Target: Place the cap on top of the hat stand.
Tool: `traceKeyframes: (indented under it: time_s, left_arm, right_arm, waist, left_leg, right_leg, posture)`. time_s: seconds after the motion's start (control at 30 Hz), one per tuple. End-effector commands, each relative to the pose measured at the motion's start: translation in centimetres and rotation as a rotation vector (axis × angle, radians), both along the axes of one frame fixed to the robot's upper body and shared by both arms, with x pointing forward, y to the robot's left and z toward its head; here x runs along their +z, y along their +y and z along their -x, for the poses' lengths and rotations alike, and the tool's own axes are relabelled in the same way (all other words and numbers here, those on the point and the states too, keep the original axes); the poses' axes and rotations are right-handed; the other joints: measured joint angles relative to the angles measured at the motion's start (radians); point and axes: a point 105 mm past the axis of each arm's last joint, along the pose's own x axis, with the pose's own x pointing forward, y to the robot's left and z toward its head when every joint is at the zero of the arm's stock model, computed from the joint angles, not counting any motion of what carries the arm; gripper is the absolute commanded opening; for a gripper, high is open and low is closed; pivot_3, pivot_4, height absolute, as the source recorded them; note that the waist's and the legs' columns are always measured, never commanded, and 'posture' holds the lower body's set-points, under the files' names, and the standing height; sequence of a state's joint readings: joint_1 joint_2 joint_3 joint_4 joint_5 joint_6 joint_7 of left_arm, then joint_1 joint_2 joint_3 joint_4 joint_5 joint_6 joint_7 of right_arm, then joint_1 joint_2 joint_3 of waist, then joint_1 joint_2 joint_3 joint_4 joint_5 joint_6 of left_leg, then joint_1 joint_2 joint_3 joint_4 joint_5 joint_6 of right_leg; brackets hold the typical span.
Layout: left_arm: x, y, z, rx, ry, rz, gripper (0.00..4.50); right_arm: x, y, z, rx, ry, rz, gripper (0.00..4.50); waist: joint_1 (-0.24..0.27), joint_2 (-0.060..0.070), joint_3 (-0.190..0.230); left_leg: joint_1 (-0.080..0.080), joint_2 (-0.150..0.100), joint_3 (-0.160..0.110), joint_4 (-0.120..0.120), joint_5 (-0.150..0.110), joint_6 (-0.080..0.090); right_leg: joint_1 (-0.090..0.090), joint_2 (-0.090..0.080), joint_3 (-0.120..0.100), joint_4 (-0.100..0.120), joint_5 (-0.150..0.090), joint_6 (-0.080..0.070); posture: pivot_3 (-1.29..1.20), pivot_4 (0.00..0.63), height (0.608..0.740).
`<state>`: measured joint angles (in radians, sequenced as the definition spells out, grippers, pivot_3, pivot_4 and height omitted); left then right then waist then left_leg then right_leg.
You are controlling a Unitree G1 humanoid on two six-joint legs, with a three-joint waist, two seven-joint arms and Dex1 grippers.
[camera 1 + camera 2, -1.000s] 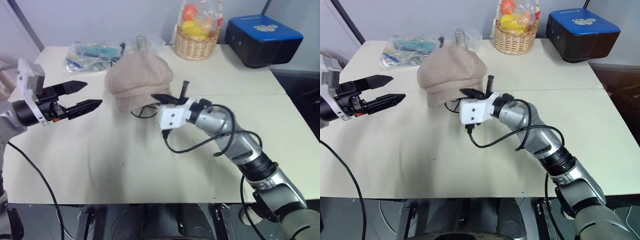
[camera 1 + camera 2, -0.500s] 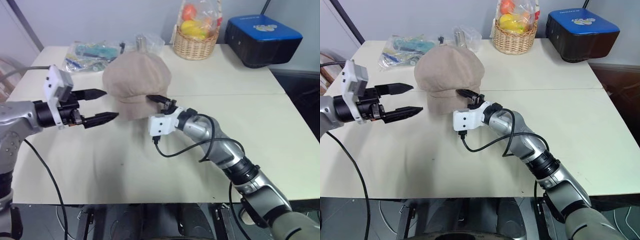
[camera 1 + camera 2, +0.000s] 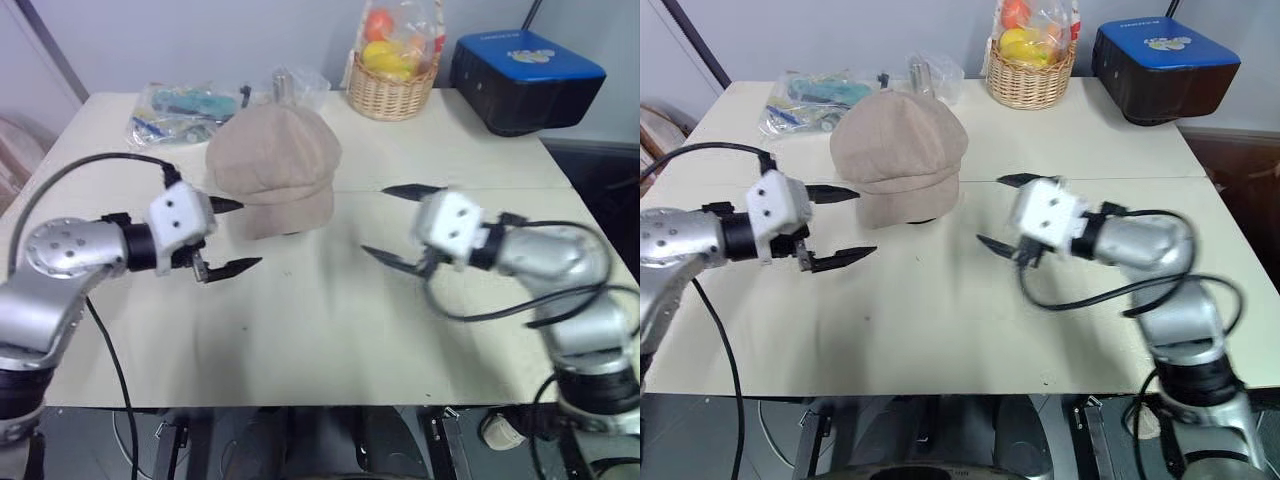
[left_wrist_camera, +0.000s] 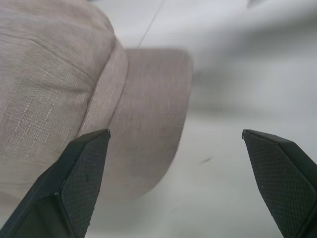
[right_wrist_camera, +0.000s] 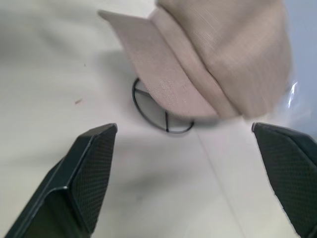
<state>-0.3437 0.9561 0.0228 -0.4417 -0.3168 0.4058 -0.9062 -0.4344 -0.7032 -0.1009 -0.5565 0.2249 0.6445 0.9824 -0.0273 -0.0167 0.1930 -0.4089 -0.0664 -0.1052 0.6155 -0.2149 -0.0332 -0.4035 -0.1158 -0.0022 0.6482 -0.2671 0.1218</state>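
On the table (image 3: 330,330) we see the cap (image 3: 273,165) sitting over the stand (image 5: 161,119), of which we can see the round wire base under the brim. At the far edge there are a blue-topped box (image 3: 525,78), a basket (image 3: 392,95) with fruit and some plastic bags (image 3: 185,105). The left gripper (image 3: 232,236) is just beside the cap and the right gripper (image 3: 398,222) is a little apart from it; both have their fingers wide apart and hold nothing.

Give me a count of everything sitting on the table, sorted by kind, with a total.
Caps: 1, beige cap
Hat stands: 1, wire hat stand under the cap
Baskets: 1, wicker basket holding fruit
Boxes: 1, black and blue box
Plastic bags: 2, packet bag and clear bag
Total: 6
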Motion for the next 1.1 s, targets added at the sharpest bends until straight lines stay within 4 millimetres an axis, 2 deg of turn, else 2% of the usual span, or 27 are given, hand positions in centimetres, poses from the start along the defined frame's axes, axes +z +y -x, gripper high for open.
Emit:
traceKeyframes:
  time_s: [0.03, 0.17, 0.27, 0.37, 0.4, 0.43, 0.47, 0.63, 0.7, 0.9, 1.07, 1.1]
  left_arm:
    - [-0.1, -1.2, -0.5, 0.016, -0.196, -0.122, 4.50]
    - [0.0, -3.1, -1.9, 0.111, -0.333, -0.091, 4.50]
    - [-0.9, -3.6, -2.3, 0.144, -0.378, -0.121, 4.50]
    - [-1.6, -3.6, -2.3, 0.145, -0.404, -0.144, 4.50]
    - [-1.8, -3.3, -2.4, 0.146, -0.409, -0.151, 3.95]
    - [-2.0, -3.1, -2.4, 0.147, -0.413, -0.156, 3.71]
    - [-2.0, -2.7, -2.5, 0.156, -0.423, -0.159, 3.26]
    - [-1.4, -1.3, -3.4, 0.181, -0.501, -0.141, 0.68]
    - [-1.2, -0.6, -3.8, 0.168, -0.538, -0.120, 0.01]
    - [-1.8, 1.7, -4.9, 0.075, -0.573, -0.119, 0.01]
    - [-2.5, 1.3, -4.7, 0.009, -0.553, -0.115, 0.01]
    - [-2.5, 1.1, -4.6, 0.011, -0.546, -0.094, 0.33]
  right_arm:
    - [2.7, -1.8, 1.6, 0.018, 0.136, -0.102, 4.46]
    - [4.5, -2.8, 3.0, 0.044, 0.248, -0.155, 4.46]
    - [6.1, -3.0, 2.7, 0.026, 0.245, -0.232, 4.46]
    - [6.7, -3.1, 2.4, 0.003, 0.240, -0.267, 4.46]
    - [6.7, -3.2, 2.3, -0.008, 0.239, -0.268, 4.50]
    - [6.7, -3.2, 2.3, -0.015, 0.238, -0.268, 4.50]
    - [6.5, -3.3, 2.2, -0.024, 0.238, -0.268, 4.50]
    - [6.2, -3.5, 2.1, -0.040, 0.237, -0.271, 4.50]
    - [6.2, -3.5, 2.0, -0.041, 0.237, -0.273, 4.50]
    - [6.2, -3.8, 1.6, -0.058, 0.229, -0.281, 4.50]
    - [6.0, -4.1, 1.5, -0.077, 0.222, -0.274, 4.50]
    - [5.9, -4.2, 1.6, -0.080, 0.224, -0.273, 4.50]
  waist:
    - [0.009, 0.000, 0.000]
    - [0.023, 0.000, 0.001]
    - [0.021, -0.001, 0.001]
    - [0.018, -0.001, 0.001]
    - [0.019, -0.001, 0.001]
    - [0.019, -0.001, 0.001]
    - [0.019, -0.001, 0.001]
    - [0.023, -0.001, 0.001]
    - [0.029, -0.001, 0.001]
    - [0.039, 0.000, 0.000]
    - [0.038, 0.000, 0.000]
    - [0.038, 0.000, 0.000]
  left_leg:
    - [0.000, 0.000, 0.000, 0.000, 0.000, 0.000]
    - [-0.001, 0.000, 0.001, 0.001, 0.000, 0.001]
    - [-0.002, 0.000, 0.002, 0.002, -0.001, 0.002]
    - [-0.002, 0.000, 0.002, 0.002, -0.001, 0.002]
    - [-0.002, 0.000, 0.002, 0.002, -0.001, 0.002]
    - [-0.002, 0.000, 0.002, 0.002, -0.001, 0.002]
    - [-0.002, 0.000, 0.002, 0.002, -0.001, 0.002]
    - [-0.002, -0.001, 0.002, 0.002, -0.001, 0.003]
    - [-0.002, -0.001, 0.002, 0.003, -0.001, 0.003]
    - [-0.002, -0.001, 0.003, 0.003, -0.001, 0.003]
    - [-0.002, -0.001, 0.003, 0.003, -0.002, 0.003]
    - [-0.002, -0.001, 0.003, 0.003, -0.002, 0.003]
  right_leg:
    - [0.000, 0.000, 0.000, 0.000, 0.000, 0.000]
    - [0.000, -0.001, -0.001, -0.001, 0.000, 0.000]
    - [0.000, -0.001, -0.001, -0.001, 0.000, 0.000]
    - [0.000, -0.001, -0.001, -0.001, 0.000, 0.000]
    - [0.000, -0.001, -0.001, -0.001, 0.000, 0.000]
    - [0.000, -0.001, -0.001, -0.001, 0.000, 0.000]
    - [0.000, -0.001, -0.001, -0.001, 0.000, 0.000]
    - [0.000, -0.002, -0.001, -0.001, 0.000, 0.000]
    - [0.000, -0.002, -0.001, -0.001, 0.000, 0.000]
    - [0.000, -0.002, -0.001, -0.001, 0.000, 0.000]
    - [0.000, -0.002, -0.001, -0.001, 0.000, 0.001]
    - [0.000, -0.002, -0.001, -0.001, 0.000, 0.001]
  posture:
    - [0.00, 0.150, 0.740]
    - [0.00, 0.150, 0.740]
    - [0.00, 0.150, 0.740]
    - [0.00, 0.150, 0.740]
    - [0.00, 0.150, 0.740]
    - [0.00, 0.150, 0.740]
    - [0.00, 0.150, 0.740]
    - [0.00, 0.150, 0.740]
    - [0.00, 0.150, 0.740]
    - [0.00, 0.150, 0.740]
    - [0.00, 0.150, 0.740]
    - [0.00, 0.150, 0.740]
